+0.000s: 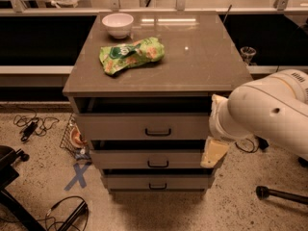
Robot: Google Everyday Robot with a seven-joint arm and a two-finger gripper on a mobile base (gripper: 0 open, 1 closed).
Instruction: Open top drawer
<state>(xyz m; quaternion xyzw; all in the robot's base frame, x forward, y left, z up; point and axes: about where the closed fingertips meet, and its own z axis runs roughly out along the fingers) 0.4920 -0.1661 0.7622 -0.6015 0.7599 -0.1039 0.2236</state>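
Note:
The top drawer (139,126) is the widest of three grey-brown drawers in the cabinet, with a small dark bar handle (158,132) at its centre. A dark gap shows between its front and the countertop; its interior is hidden. My gripper (215,151) hangs at the cabinet's right front corner, level with the top drawer and to the right of the top drawer's handle. It is partly hidden behind my large white arm (269,112).
A white bowl (118,24) and a green snack bag (131,55) lie on the countertop (202,57). The bottom drawer (156,182) sits below. Cables (33,125), a blue floor cross (77,175), a chair base (12,177) and a black stand (281,194) lie around the cabinet.

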